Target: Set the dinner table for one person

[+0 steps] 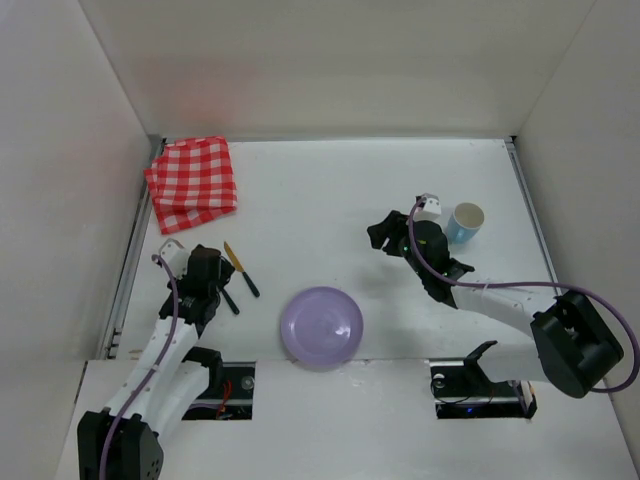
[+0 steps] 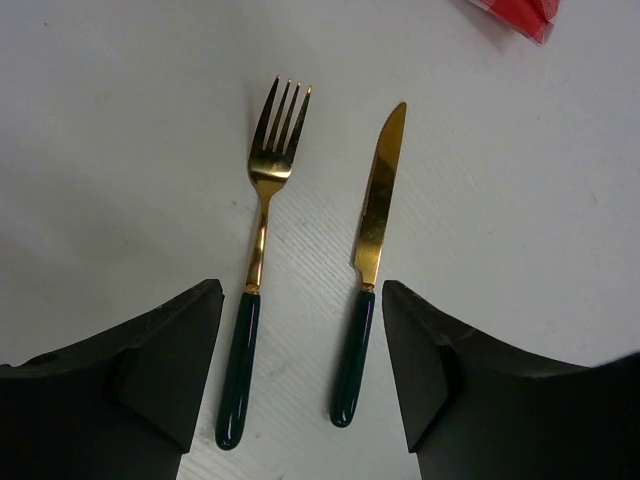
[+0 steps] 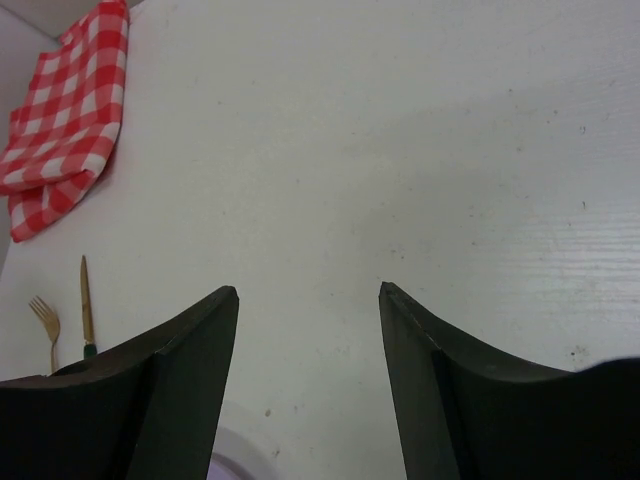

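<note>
Noted a matt, faintly streaked finish on the large flat white rectangular dinner table (image 1: 330, 200) and soft woven fabric, creased at the folds, in the red-and-white checked cloth (image 1: 192, 182). Recorded polished, mirror-bright gold-toned metal on the fork with dark green handle (image 2: 262, 215) and the matching knife (image 2: 375, 220), both with smooth glossy handles of a material not discernible. Logged a smooth, softly sheened round lilac plate (image 1: 321, 326), a smooth light blue cup (image 1: 464, 222), and matt black plastic-looking fingers (image 2: 150, 380) on the left gripper (image 2: 302, 285).

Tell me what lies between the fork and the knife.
Nothing: only bare white table separates the fork and the knife, as the left wrist view shows.
</note>
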